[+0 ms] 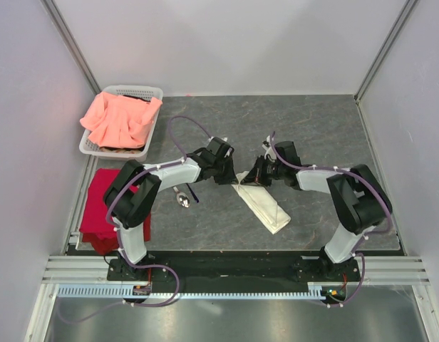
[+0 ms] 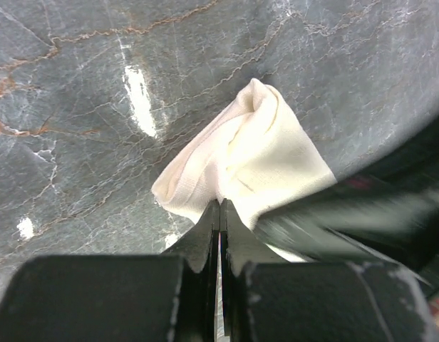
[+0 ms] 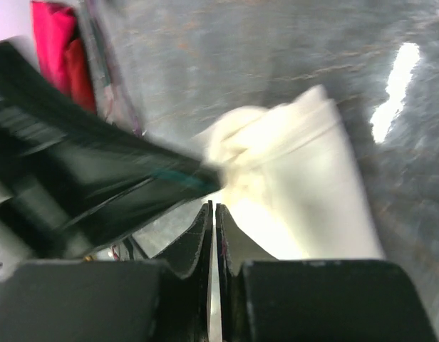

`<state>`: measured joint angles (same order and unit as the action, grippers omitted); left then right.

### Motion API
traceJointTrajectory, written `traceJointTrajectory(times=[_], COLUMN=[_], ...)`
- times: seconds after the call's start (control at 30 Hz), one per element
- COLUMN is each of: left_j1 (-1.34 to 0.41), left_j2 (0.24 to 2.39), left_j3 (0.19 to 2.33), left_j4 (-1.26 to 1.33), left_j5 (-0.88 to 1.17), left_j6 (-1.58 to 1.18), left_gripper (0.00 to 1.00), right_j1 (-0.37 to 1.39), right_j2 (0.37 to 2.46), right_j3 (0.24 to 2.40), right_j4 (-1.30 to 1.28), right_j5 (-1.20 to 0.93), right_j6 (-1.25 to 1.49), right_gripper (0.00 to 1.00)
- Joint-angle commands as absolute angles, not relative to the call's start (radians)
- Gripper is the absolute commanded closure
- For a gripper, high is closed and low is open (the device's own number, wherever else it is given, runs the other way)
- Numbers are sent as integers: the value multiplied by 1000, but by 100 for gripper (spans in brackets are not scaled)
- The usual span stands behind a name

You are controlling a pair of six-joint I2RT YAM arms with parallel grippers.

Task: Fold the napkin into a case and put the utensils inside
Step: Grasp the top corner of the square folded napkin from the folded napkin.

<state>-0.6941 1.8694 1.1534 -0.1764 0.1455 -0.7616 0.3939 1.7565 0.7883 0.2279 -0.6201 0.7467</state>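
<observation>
The cream-white napkin, folded into a narrow strip like a case, lies slantwise on the grey table between the arms. Its far-left end is bunched and raised. My left gripper meets that end from the left; in the left wrist view its jaws are shut on the edge of the napkin. My right gripper comes in from the right, its jaws pressed together at the napkin just under the bunched end. The utensils, a silver spoon bowl and a dark purple handle, lie left of the napkin beside the left forearm.
A white basket with a salmon-pink cloth stands at the back left. A red cloth lies at the table's left edge. White walls close in the table on three sides.
</observation>
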Motion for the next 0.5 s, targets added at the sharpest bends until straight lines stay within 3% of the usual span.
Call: traceJointTrajectory(times=[0.0, 0.4, 0.47], left_j1=[-698, -698, -698], left_j2=[1868, 1873, 1903], left_j3=[1184, 1207, 1227], left_j4=[-147, -143, -138], left_j5=[164, 199, 219], left_j6=[-752, -756, -761], left_gripper=[98, 98, 91], right_j1=[376, 417, 420], right_j2=[1643, 1798, 1824], right_j3=[819, 789, 775], right_j4=[101, 218, 253], right_j5=[-572, -558, -552], right_j6=[635, 679, 701], right_gripper=[89, 92, 93])
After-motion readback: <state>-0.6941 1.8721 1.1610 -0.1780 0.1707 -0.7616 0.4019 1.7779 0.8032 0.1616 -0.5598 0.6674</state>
